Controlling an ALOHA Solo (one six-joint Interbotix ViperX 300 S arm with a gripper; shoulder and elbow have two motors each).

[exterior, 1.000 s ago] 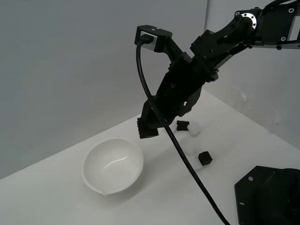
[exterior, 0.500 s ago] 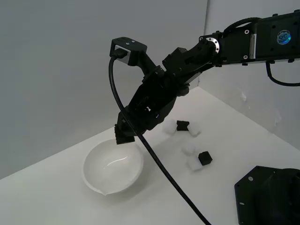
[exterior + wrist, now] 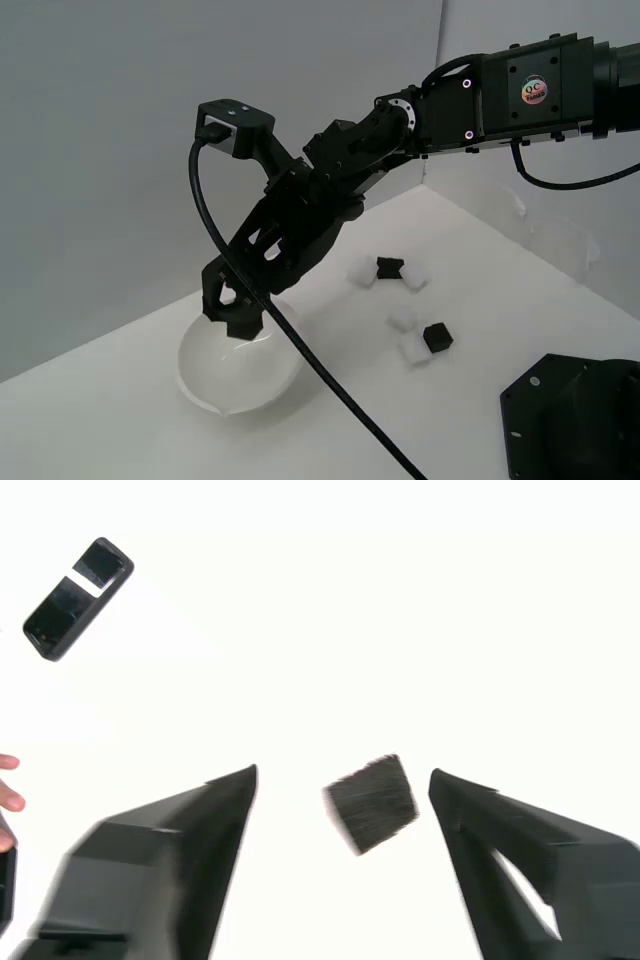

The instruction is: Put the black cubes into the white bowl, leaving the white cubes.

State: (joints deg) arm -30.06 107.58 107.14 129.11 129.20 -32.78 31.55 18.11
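Swinging farther toward the exterior view's left since half a second ago, the arm now reaches over the white bowl [image 3: 232, 375], where before it was only arriving at the rim. Its gripper [image 3: 232, 312] hangs above the bowl's interior, jaws spread apart. In the wrist view the gripper [image 3: 342, 785] is open, and a black cube [image 3: 371, 803] sits in the gap between the two fingers [image 3: 160, 860], touching neither, blurred against the white below it. In the exterior view a dark lump at the gripper tips may be this same cube, but it cannot be told from the fingers.

On the tabletop [image 3: 480, 300], to the exterior view's right of the bowl, the remaining cubes lie well apart from it. One black cube [image 3: 389, 267] sits farther back with white cubes just beside it, one on each side [image 3: 361, 273] [image 3: 416, 279]. Nearer, another black cube [image 3: 437, 337] rests against a white cube [image 3: 413, 348], with one more white cube [image 3: 402, 318] just behind them.

A dark phone-like object [image 3: 77, 598] lies at the wrist view's edge.
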